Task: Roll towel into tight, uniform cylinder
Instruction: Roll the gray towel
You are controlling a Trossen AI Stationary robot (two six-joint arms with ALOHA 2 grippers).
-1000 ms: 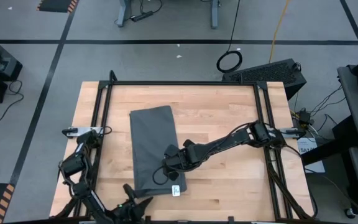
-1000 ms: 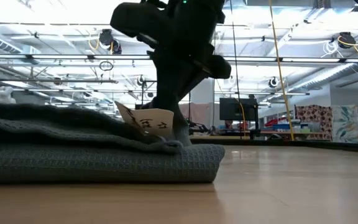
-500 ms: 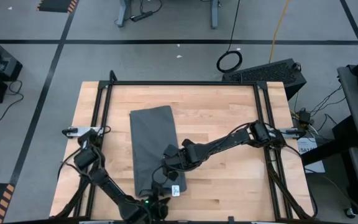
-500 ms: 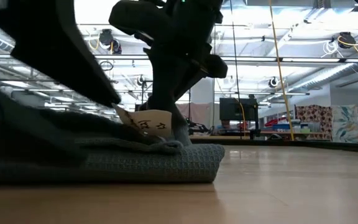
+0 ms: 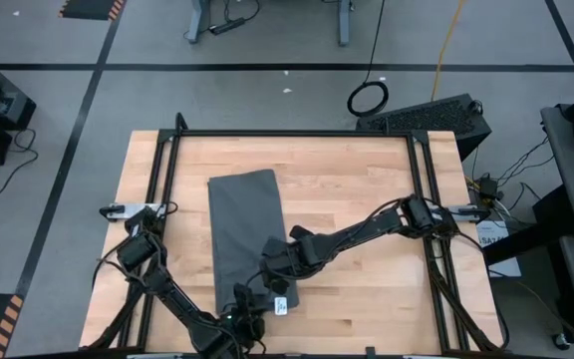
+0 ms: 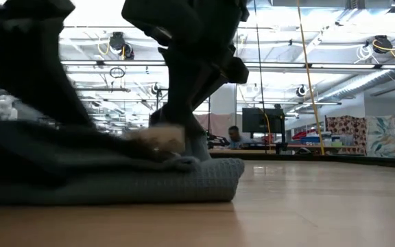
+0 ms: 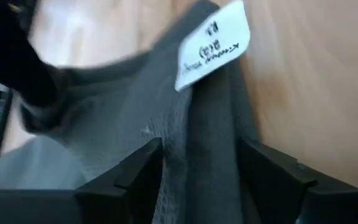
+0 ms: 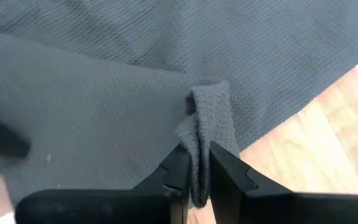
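Note:
The dark grey towel [image 5: 245, 229] lies as a long folded strip running from far to near on the wooden table [image 5: 367, 189]. Its white tag [image 7: 213, 43] is at the near right corner. My right gripper [image 5: 270, 274] is shut on the towel near its right edge, close to the near end. My left gripper [image 7: 201, 162] is open at the towel's near end [image 5: 242, 302], one finger on each side of a ridge of cloth. In the low view the towel [image 6: 149, 182] lies flat, with both dark arms above it. My right gripper pinches a small raised fold of the towel [image 8: 207, 118] between its two fingers, coming steeply from above. The fold stands up from the strip; the cloth around it lies on the table. My left gripper straddles the near end's cloth [image 7: 197, 124]; whether its fingers touch it I cannot tell.
A black metal frame [image 5: 297, 133] borders the table on the far, left and right sides. Bare wood lies to the right of the towel [image 5: 367, 289] and beyond its far end. A person sits far off in the room [image 6: 233, 134].
My left gripper has come from the table's near left, gone right along the near edge, then moved toward the far edge onto the towel's near end, turning as it went. In the low view the tag at that end has become blurred.

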